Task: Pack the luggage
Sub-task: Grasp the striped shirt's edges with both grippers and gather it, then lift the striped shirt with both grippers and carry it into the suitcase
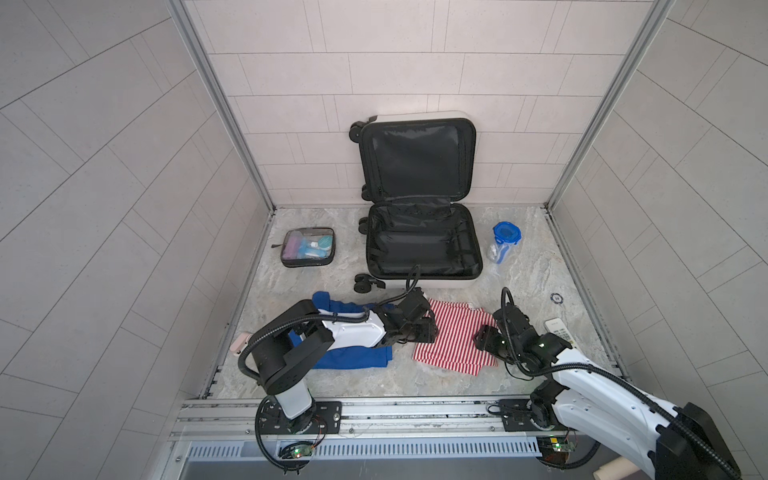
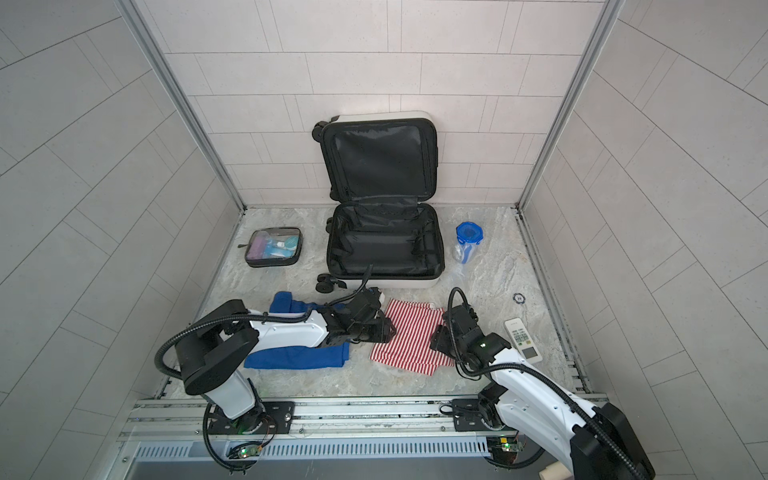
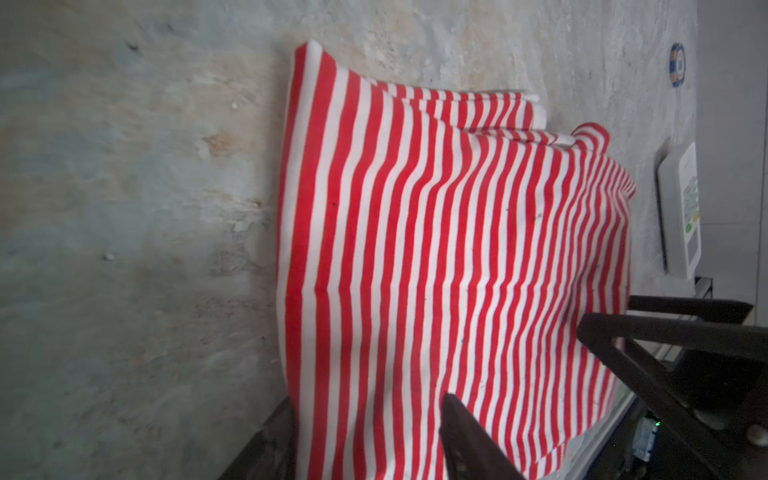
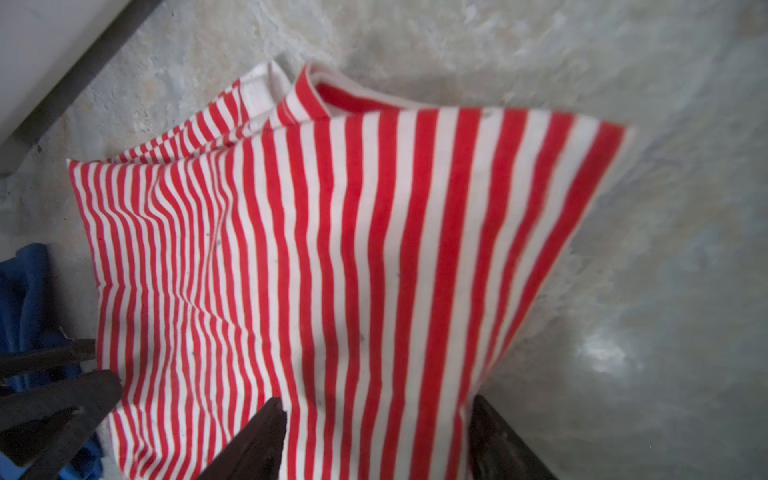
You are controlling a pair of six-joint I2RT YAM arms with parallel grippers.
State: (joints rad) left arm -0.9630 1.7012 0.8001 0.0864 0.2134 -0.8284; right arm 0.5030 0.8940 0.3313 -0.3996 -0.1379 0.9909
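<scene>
Lena: Front rail [image 1: 415,409] first, closest to us, with both arms rooted on it. Where's the luggage?

Omar: Luggage [image 1: 424,249] lies open at the back middle of the worktop [image 1: 374,382]. Its lower half is flat, its lid stands upright against the wall [image 1: 415,75], and the black lining is bare.

Lena: And beside it?

Omar: A clear pouch [image 1: 308,247] on its left and a blue-lidded jar [image 1: 506,237] on its right, both apart from it. Nearer the rail lies a folded red-and-white striped cloth [image 1: 453,336].

Lena: The arms?

Omar: The left arm [image 1: 353,330] reaches low and nearly level over a blue garment [image 1: 349,359], wrist at the cloth's left edge. The right arm [image 1: 582,374] has its elbow raised high. Its forearm slopes down to the cloth's right edge, beside a white remote [image 1: 561,332].

Lena: End effectors?

Omar: The left end effector [image 3: 365,424] has its fingers apart, with the cloth's edge between them. The right end effector [image 4: 376,401] is the same: fingers apart, striped cloth spanning the gap.
</scene>
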